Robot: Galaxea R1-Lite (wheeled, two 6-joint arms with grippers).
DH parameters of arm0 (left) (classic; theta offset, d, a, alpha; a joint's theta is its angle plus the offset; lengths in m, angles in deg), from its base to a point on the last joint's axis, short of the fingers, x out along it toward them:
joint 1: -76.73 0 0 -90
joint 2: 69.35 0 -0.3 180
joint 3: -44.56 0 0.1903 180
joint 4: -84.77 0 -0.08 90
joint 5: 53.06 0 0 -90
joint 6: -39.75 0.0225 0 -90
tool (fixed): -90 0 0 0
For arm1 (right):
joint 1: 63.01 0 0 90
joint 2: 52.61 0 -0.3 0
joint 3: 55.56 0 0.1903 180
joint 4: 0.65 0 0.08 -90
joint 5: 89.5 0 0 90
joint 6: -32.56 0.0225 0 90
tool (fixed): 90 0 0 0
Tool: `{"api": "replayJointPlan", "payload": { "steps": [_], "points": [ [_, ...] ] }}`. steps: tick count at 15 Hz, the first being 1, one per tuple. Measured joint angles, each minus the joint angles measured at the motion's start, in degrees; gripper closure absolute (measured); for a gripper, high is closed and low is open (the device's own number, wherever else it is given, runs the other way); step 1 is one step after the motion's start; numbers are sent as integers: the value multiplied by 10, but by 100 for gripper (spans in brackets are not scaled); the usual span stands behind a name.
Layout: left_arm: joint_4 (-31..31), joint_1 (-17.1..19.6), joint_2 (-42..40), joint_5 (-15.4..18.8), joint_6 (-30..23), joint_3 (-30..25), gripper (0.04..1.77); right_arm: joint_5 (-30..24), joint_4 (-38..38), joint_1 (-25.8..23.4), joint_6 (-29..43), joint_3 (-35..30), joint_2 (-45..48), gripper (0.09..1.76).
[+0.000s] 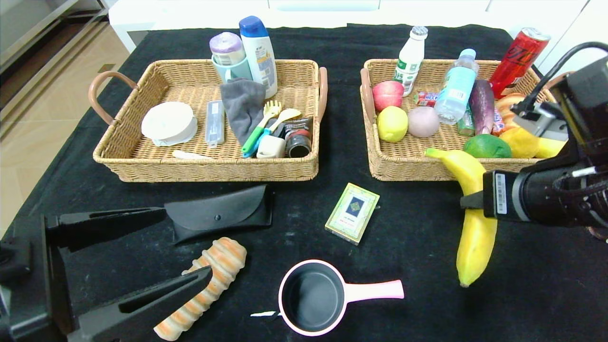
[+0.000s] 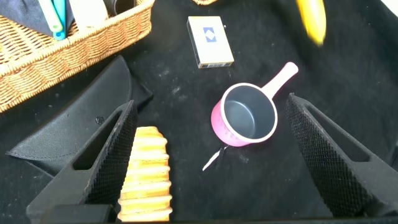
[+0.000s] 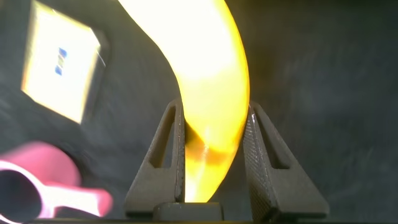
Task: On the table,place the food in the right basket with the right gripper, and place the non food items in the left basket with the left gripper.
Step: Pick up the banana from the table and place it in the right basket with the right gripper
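My right gripper [image 1: 475, 204] is shut on the long yellow banana [image 1: 475, 228], holding it at its middle just in front of the right basket [image 1: 408, 173]; in the right wrist view the banana [image 3: 205, 74] fills the gap of that gripper [image 3: 211, 109]. A water bottle [image 1: 456, 88] lies in that basket. My left gripper [image 1: 187, 243] stands open at the near left, above the striped bread roll [image 1: 204, 289] and beside the black glasses case [image 1: 221, 213]. The card box [image 1: 352, 213] and the pink saucepan [image 1: 313, 297] lie on the black table [image 1: 418, 304].
The left basket [image 1: 204, 171] holds bottles, a cloth, utensils and small containers. The right basket is crowded with fruit, vegetables, drinks and a red can [image 1: 520, 54]. A small white scrap [image 1: 263, 314] lies beside the saucepan.
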Motion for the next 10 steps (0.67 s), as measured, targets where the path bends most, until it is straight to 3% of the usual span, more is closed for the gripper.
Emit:
{"api": "replayJointPlan", "payload": {
  "steps": [4, 10],
  "points": [
    [0, 0, 0, 0, 0, 0, 9, 3, -6, -15, 18, 96, -23, 123],
    [0, 0, 0, 1, 0, 0, 9, 23, -79, -31, 10, 213, -105, 123]
  ]
}}
